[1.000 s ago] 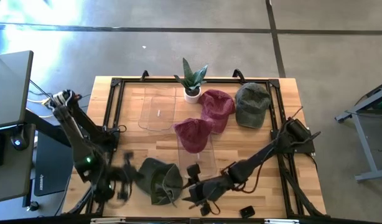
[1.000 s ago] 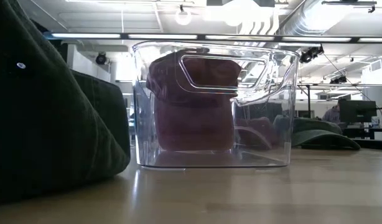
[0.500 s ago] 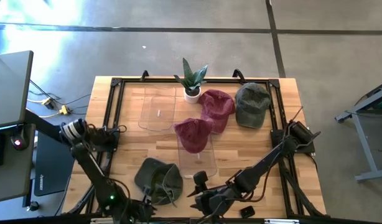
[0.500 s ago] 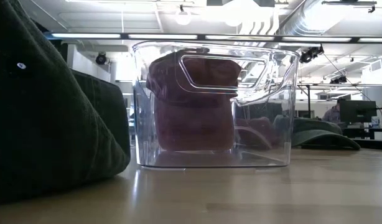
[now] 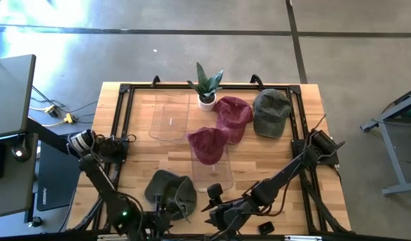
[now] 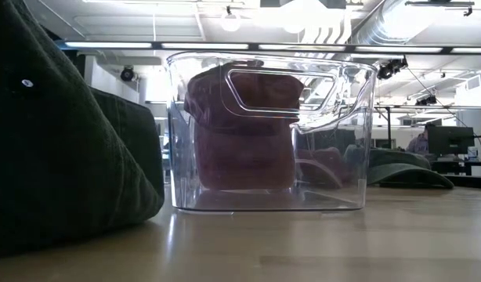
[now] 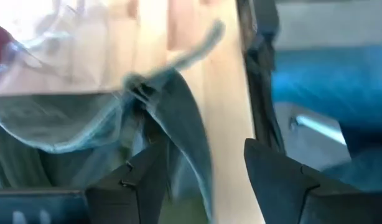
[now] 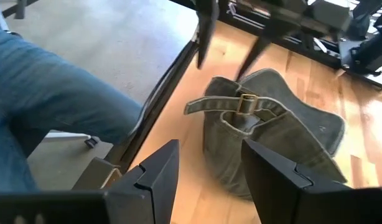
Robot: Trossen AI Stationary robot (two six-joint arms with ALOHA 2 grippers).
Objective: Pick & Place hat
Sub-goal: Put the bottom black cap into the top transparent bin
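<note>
Both pincers sit at the counter's (image 5: 259, 161) near edge, flanking the green hat (image 5: 171, 194). From its own wrist view the right pincer (image 8: 208, 163) has its fingers spread and empty, with the hat's buckled strap (image 8: 237, 104) just ahead of them. The left pincer (image 7: 197, 177) also shows a gap between its fingers, with the hat's edge lying in that gap; I cannot tell whether it bears on the cloth. The hat rests on the counter, just beside the clear bin (image 6: 268, 129) holding a maroon hat (image 6: 240, 125). The risks I judge: closing on the loose strap alone would let the hat swing or slip, and both arms crowd one hat, so they could collide.
</note>
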